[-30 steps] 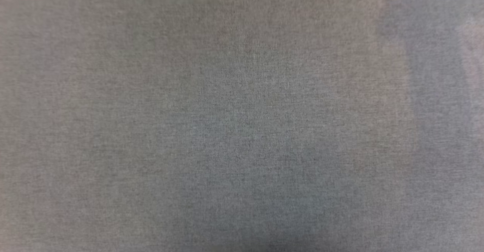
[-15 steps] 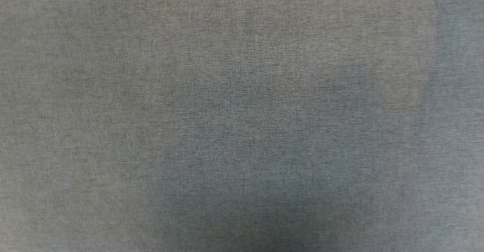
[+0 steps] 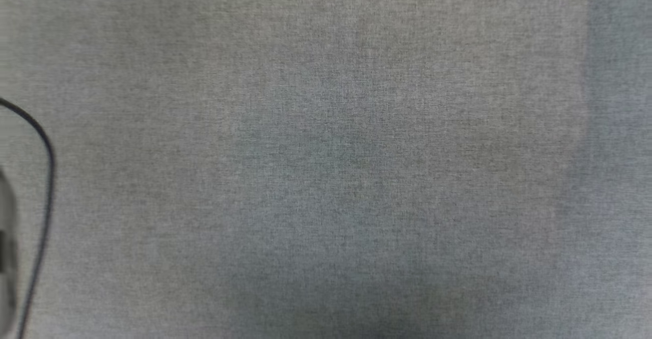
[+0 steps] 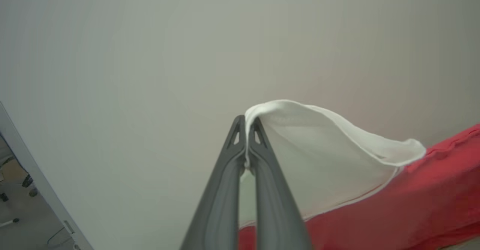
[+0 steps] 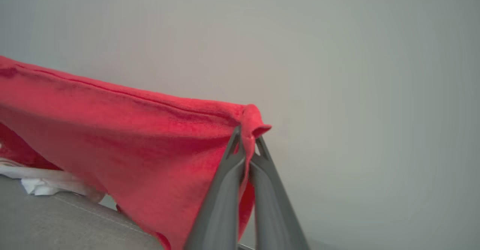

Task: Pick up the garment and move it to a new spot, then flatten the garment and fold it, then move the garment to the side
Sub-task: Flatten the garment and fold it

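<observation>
In the left wrist view my left gripper [image 4: 246,124] is shut on the white sleeve of the garment [image 4: 330,156], which hangs to the right into its red body. My right gripper [image 5: 247,135] is shut on a bunched red hem corner of the garment [image 5: 123,130] in the right wrist view, and the red cloth stretches away to the left, lifted above the grey surface [image 5: 56,223]. White folds of the garment rest on that surface at the far left.
A grey woven cloth surface [image 3: 326,156] spreads across the head view. A black cable [image 3: 47,176] and a blurred pale arm part curve along its left edge. A pale wall [image 4: 150,54] stands behind both grippers, with floor and a panel edge at lower left.
The head camera has shifted, so the shading on the grey surface sits differently. A black cable and a pale arm part have come into the left edge.
</observation>
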You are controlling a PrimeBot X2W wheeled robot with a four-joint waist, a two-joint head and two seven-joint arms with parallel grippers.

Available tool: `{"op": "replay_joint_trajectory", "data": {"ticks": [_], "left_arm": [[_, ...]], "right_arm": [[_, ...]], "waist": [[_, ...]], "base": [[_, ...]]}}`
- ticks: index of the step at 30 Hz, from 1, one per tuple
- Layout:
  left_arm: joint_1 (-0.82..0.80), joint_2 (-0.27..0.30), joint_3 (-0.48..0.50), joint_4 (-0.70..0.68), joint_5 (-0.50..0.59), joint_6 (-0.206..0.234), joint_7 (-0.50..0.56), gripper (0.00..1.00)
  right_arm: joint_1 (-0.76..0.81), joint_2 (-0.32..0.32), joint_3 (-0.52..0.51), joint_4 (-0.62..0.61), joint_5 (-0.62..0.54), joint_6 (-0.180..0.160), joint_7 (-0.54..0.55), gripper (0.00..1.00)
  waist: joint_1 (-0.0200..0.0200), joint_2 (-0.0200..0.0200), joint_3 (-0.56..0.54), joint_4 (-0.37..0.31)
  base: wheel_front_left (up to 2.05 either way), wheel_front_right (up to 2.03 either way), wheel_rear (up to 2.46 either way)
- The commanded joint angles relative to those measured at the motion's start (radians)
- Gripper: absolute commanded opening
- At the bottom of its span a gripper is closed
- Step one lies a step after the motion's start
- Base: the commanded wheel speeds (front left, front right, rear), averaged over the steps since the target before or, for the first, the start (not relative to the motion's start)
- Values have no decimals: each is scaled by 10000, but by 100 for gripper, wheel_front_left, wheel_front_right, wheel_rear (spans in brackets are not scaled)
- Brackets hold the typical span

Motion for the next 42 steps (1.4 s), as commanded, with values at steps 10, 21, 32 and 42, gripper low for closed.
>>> {"op": "replay_joint_trajectory", "data": {"ticks": [10, 21, 32, 42], "left_arm": [[4545, -844, -99, -537, -376, -23, -58, 0], [8141, -699, -1711, -128, -1113, -27, -14, 0], [9848, -235, -2510, 277, -1883, -28, 37, 0], [11764, 680, -2986, -929, -2527, -28, 733, 0]], "right_arm": [[3302, -280, 876, 93, 1227, -17, -543, 0], [6332, -527, 1852, 296, 2630, -17, -612, 0], [8394, -803, 2304, 447, 4123, -17, -307, 0], [10118, -1137, 2699, -204, 5707, -17, 33, 0]], "waist": [[-2, 0, -2269, 374], [-2, 0, -3988, 638], [-2, 0, -5375, 673], [-2, 0, -6462, 699]], "base": [[0, 0, 0], [0, 0, 0], [0, 0, 0], [0, 0, 0]]}}
